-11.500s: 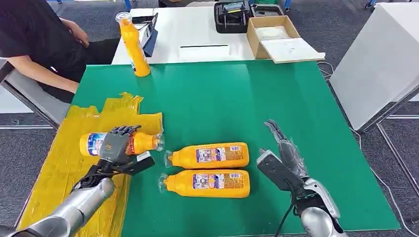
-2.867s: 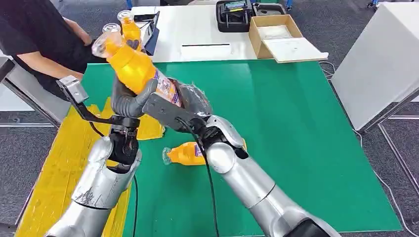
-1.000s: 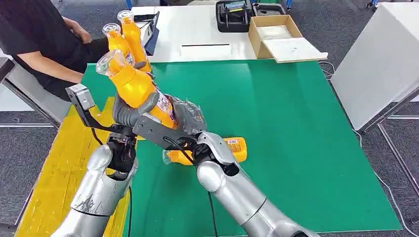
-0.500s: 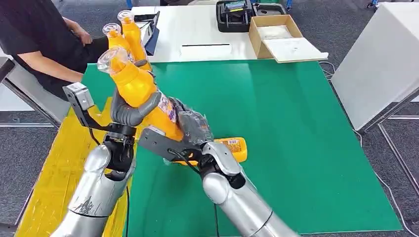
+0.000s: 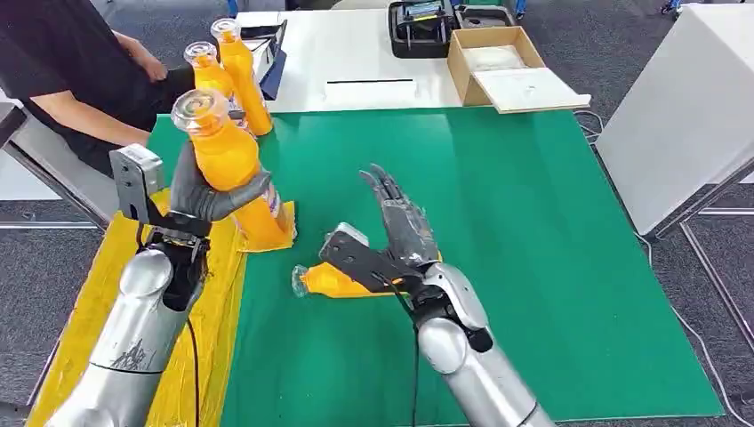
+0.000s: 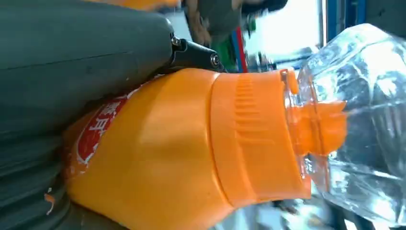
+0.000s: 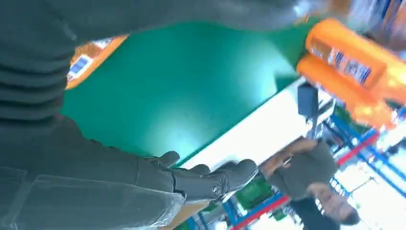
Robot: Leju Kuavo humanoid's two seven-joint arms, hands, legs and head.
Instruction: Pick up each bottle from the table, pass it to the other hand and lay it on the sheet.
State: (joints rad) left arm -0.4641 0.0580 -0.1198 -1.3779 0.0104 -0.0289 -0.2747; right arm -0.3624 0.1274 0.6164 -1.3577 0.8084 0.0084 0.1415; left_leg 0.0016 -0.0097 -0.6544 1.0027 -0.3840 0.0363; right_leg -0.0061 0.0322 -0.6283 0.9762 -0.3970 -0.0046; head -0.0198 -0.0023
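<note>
Right hand [image 5: 391, 233] up front, fingers straight and spread, holding nothing above an orange bottle [image 5: 342, 283] lying on the green table [image 5: 533, 231]. Left hand [image 5: 209, 191] grips the raised orange bottle [image 5: 227, 156] over the yellow sheet [image 5: 98, 302]; red label with white characters, unreadable. Far back, two upright orange bottles [image 5: 233, 76] stand by a seated person [image 5: 62, 71].

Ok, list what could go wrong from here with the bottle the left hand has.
1. The left hand grips the orange bottle upright around its middle, above the yellow sheet; tipping it flat could let it slip or roll.
2. Two standing bottles are close behind it; a swing might knock them.
3. The open right hand hovers over the lying bottle and could nudge it.
</note>
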